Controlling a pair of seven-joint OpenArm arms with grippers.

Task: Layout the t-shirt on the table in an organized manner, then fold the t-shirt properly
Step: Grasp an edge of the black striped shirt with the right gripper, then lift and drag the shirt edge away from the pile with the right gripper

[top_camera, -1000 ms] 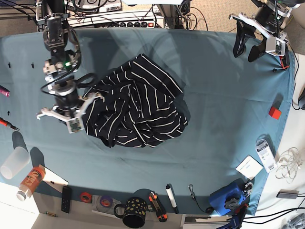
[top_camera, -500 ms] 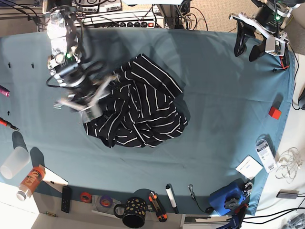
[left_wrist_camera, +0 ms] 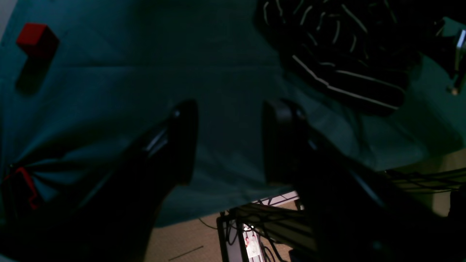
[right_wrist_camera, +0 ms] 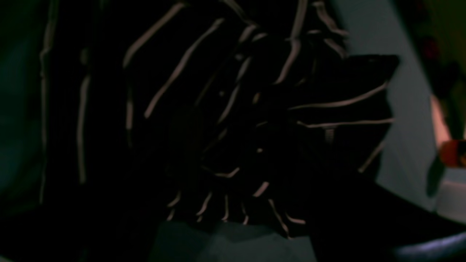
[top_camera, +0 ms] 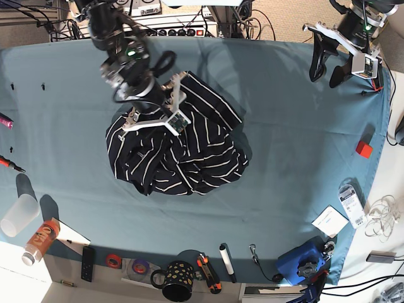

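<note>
2 arms work over the desk [top_camera: 297,126]. Going left to right: the right gripper [top_camera: 158,107], which was at the shirt's left edge 1 second ago, now sits over the upper left of the t-shirt [top_camera: 183,151]; its fingers are partly open. The t-shirt lies crumpled near the desk's middle, long axis running from upper right to lower left. Bare cloth stretches wide to its right. At the far right corner, the left gripper [top_camera: 328,60] hangs with fingers [left_wrist_camera: 182,142] released, unmoved.
</note>
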